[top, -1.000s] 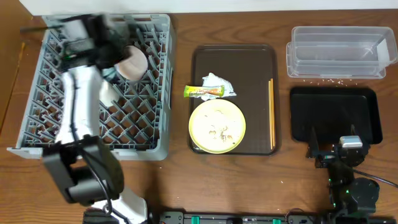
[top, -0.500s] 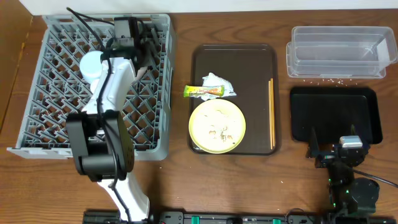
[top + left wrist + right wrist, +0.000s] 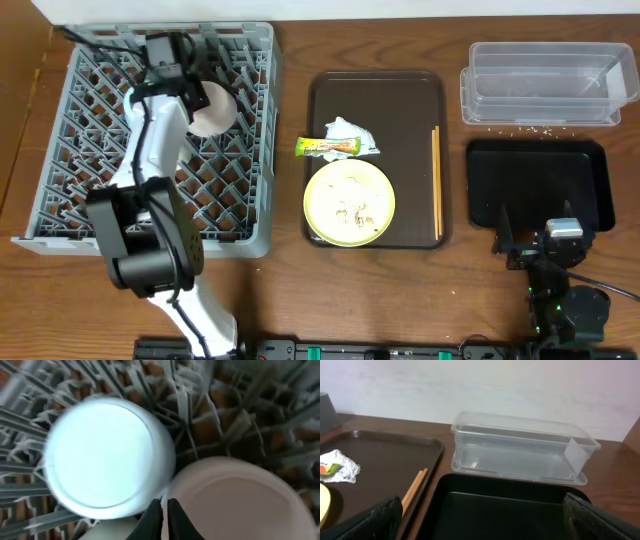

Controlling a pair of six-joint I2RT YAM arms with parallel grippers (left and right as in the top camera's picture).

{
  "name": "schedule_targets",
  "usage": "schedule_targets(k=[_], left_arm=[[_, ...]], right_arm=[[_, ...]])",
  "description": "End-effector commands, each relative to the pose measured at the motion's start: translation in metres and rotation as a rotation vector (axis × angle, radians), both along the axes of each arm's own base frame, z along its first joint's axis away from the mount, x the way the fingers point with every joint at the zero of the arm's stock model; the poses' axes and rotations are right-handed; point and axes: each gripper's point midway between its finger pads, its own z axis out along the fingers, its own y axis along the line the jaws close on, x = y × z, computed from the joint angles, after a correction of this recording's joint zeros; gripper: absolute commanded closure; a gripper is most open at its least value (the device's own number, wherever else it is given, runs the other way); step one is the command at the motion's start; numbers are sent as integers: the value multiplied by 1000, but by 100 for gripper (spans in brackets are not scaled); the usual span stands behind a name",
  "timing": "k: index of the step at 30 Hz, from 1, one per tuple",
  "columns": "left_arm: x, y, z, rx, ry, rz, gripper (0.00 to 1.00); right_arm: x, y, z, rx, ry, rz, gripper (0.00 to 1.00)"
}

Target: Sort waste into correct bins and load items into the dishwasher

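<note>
Left wrist view: the light blue bowl [image 3: 107, 457] and pale pink bowl [image 3: 240, 500] lie touching in the grey lattice dish rack [image 3: 220, 405], loaded where dishes belong. The left jaws hang pinched shut, empty, above their meeting rims. The crumb-strewn pale yellow plate [image 3: 349, 203], crumpled white wrapper [image 3: 340, 141] and wooden chopsticks [image 3: 437, 180] lie unsorted on the dark brown serving tray [image 3: 330, 95]. The right jaws rest wide apart at the shallow black tray [image 3: 540, 180], likely parked.

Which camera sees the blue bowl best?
The left wrist view: the blue bowl looks big and round there, in the rack beside the pink bowl. Overhead, the left arm hides it. The right wrist view does not show it.
</note>
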Motion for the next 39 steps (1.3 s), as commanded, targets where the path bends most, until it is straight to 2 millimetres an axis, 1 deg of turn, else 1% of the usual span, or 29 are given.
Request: schedule_targets(k=[1, 4, 6, 8, 9, 11, 17, 18, 19, 20, 22, 24, 26, 28, 30, 32, 34, 36, 39], left_arm=[[-1, -4, 57, 9, -134, 33, 92], [-6, -8, 81, 13, -178, 28, 92], [-10, -10, 89, -7, -198, 43, 92], [-12, -13, 89, -29, -199, 46, 92], [-12, -15, 87, -42, -192, 35, 92], [-11, -24, 75, -87, -162, 5, 92], [-7, -52, 23, -241, -44, -82, 90], [-7, -56, 17, -266, -31, -96, 89], [-8, -61, 16, -290, -27, -110, 88], [-8, -68, 18, -323, -32, -133, 85], [-7, -83, 30, -390, -64, -189, 83], [-7, -106, 52, -485, -112, -275, 68], [-11, -128, 76, -575, -162, -364, 50], [-17, -150, 99, -659, -203, -455, 30], [-26, -172, 119, -745, -232, -548, 22], [-33, -188, 129, -806, -236, -609, 20], [-41, -205, 132, -862, -216, -657, 20], [-47, -218, 125, -882, -171, -667, 20], [-55, -238, 114, -896, -103, -682, 16]], right_arm=[[0, -1, 0, 12, 1, -4, 1], [0, -1, 0, 12, 0, -4, 1], [0, -1, 0, 12, 1, -4, 1], [0, -1, 0, 12, 1, -4, 1], [0, -1, 0, 12, 0, -4, 1], [0, -1, 0, 12, 1, -4, 1], [0, -1, 0, 12, 1, -4, 1], [0, -1, 0, 12, 1, -4, 1], [0, -1, 0, 13, 1, -4, 1], [0, -1, 0, 13, 1, -4, 1], [0, -1, 0, 12, 1, -4, 1], [0, -1, 0, 12, 1, -4, 1], [0, -1, 0, 12, 1, -4, 1], [0, -1, 0, 12, 1, -4, 1], [0, -1, 0, 12, 1, -4, 1], [0, -1, 0, 13, 1, -4, 1], [0, -1, 0, 12, 1, -4, 1], [0, -1, 0, 12, 1, -4, 1], [0, -1, 0, 13, 1, -4, 1]])
